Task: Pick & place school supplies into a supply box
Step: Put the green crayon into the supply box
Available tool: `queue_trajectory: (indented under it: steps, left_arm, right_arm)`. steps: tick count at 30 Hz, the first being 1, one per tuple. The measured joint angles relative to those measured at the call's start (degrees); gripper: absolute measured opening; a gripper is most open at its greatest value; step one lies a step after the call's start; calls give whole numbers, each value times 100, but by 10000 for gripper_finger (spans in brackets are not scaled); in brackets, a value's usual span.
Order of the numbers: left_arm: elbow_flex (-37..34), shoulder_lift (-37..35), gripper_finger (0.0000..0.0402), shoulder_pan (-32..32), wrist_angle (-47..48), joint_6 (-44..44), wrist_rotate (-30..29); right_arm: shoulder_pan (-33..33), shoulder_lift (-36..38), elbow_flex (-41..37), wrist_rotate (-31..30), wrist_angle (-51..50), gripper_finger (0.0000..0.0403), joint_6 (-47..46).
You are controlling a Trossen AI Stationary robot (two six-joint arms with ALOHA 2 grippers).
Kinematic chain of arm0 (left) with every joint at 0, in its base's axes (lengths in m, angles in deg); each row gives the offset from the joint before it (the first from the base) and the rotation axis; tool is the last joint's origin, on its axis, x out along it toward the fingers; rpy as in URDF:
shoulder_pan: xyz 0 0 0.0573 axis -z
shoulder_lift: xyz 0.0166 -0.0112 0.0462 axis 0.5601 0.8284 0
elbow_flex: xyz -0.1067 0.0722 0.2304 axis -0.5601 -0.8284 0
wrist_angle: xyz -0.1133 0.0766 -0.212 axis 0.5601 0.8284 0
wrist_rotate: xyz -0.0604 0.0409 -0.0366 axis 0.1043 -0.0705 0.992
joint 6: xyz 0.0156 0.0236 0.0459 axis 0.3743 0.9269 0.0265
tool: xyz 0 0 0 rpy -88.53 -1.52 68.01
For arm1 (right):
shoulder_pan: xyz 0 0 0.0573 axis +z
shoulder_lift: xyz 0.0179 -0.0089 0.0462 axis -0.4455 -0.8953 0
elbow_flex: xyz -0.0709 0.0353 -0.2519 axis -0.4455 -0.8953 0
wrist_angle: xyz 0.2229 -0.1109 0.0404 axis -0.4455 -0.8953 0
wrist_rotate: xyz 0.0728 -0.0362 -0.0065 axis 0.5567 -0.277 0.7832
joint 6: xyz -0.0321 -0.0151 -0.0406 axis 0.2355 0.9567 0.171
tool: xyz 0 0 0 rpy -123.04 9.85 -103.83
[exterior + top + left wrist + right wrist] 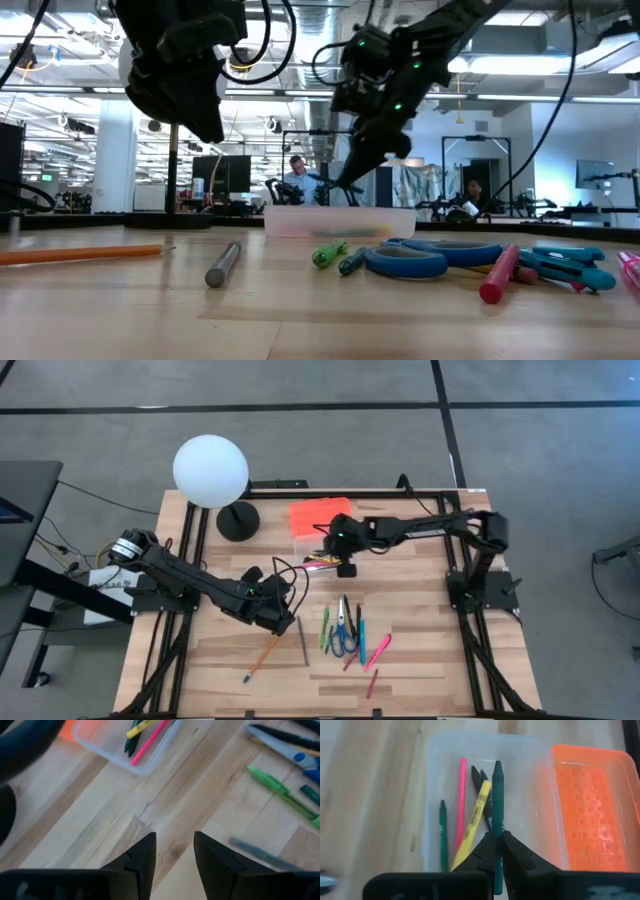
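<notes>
green pencil point(497, 805) pinched in right gripper point(496, 851) above supply box point(432, 800)

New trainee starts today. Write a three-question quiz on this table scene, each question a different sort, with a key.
1. True or false: the right end effector grips a dark green pencil above the clear box.
2. The orange lid lies: A) beside the box, B) on the box, C) under the scissors?
3. Fill in: the left end effector holds ____.

Key: 1 true; 2 A; 3 nothing.
</notes>
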Motion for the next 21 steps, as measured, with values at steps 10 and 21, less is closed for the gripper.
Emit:
queue_trajectory:
  steps: [10, 21]
  left_arm:
    - [-50, 0, 127, 194, 27, -421, -75]
    - [-53, 0, 127, 279, 85, -559, -105]
  right_arm:
    - [-114, -792, 980, -306, -664, 36, 414]
    - [-318, -790, 1006, 106, -658, 49, 630]
